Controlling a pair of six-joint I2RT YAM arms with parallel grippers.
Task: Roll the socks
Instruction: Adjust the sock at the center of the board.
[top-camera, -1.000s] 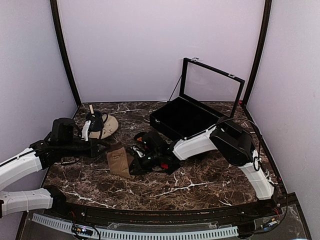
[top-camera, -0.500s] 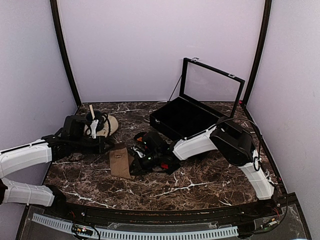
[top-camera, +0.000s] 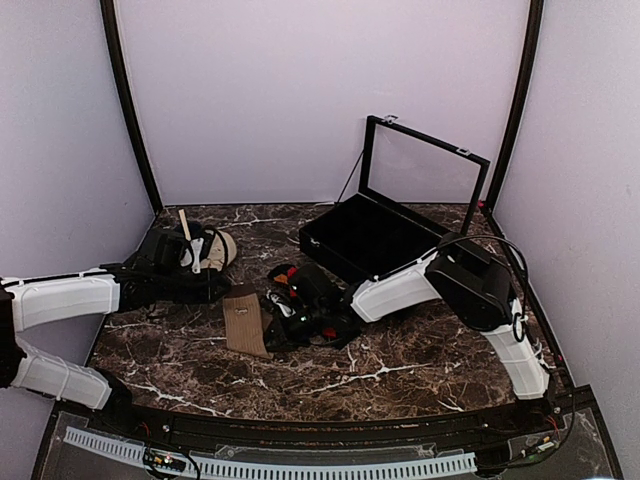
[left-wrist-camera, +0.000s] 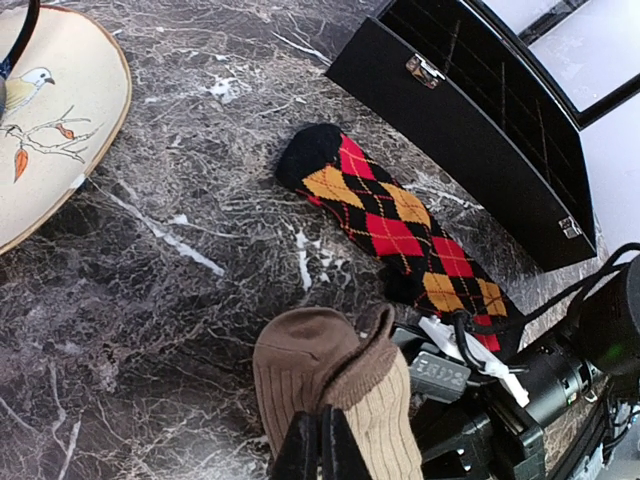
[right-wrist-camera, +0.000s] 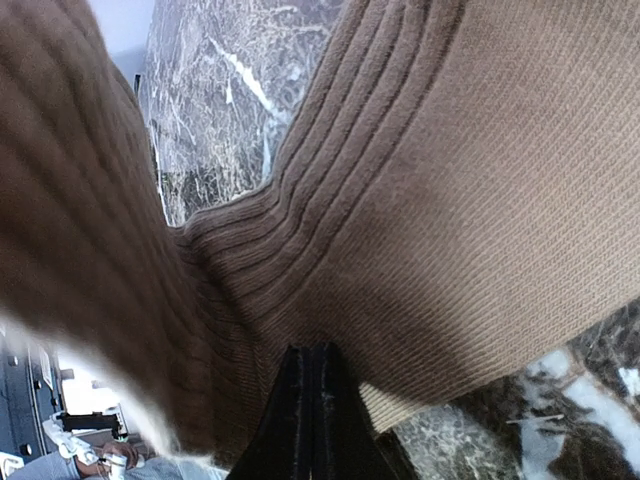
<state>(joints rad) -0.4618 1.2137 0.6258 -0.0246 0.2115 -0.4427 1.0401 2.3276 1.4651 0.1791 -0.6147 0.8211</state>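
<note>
The tan-brown ribbed sock (top-camera: 245, 325) is held between both grippers, its darker cuff end folded up (left-wrist-camera: 300, 370). My left gripper (top-camera: 228, 292) is shut, its tips (left-wrist-camera: 320, 440) pinching the sock's far end. My right gripper (top-camera: 274, 325) is shut too, its tips (right-wrist-camera: 318, 365) buried in the sock's fabric (right-wrist-camera: 450, 200), which fills the right wrist view. The black sock with red and orange diamonds (left-wrist-camera: 400, 225) lies flat behind, its far end under the right arm (top-camera: 283, 273).
A black case (top-camera: 370, 235) with its glass lid raised stands at the back right, close behind the argyle sock (left-wrist-camera: 470, 120). A cream plate with a bird motif (left-wrist-camera: 50, 120) sits at the back left (top-camera: 222, 245), with a wooden stick (top-camera: 184, 222) above it.
My left arm has reached further right toward the middle. The tan sock has shifted slightly right and is now flatter. The right arm has barely moved.
</note>
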